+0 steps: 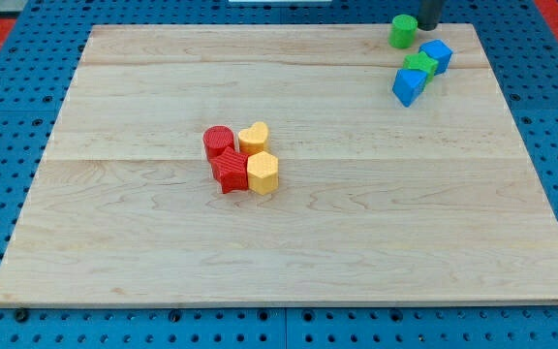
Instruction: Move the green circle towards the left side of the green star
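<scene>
The green circle (403, 30) stands near the board's top edge at the view's upper right. The green star (419, 66) lies just below and slightly right of it, wedged between two blue blocks. My tip (427, 25) shows as a dark rod end at the view's top edge, just right of the green circle, close to it or touching.
A blue block (438, 53) sits right of the green star and another blue block (409, 86) below-left of it. Near the board's middle a cluster holds a red circle (218, 142), a red star (231, 172), a yellow heart (254, 137) and a yellow hexagon (263, 173).
</scene>
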{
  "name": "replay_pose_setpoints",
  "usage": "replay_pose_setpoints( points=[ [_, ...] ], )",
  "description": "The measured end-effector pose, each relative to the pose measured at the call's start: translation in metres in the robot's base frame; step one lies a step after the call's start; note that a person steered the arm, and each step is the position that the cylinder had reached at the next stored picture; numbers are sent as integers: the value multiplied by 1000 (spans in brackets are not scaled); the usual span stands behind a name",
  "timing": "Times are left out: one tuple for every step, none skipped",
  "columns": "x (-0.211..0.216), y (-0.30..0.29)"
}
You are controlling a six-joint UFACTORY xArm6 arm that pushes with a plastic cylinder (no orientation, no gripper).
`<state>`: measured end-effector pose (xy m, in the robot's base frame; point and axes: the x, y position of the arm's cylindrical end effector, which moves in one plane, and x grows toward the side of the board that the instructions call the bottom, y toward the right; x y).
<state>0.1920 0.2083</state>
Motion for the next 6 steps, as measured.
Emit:
replay_pose_setpoints(
  points=[
    [12, -49],
    [2, -73],
    [2, -123],
    [10, -91],
    [27, -95],
    [36, -127]
  ],
)
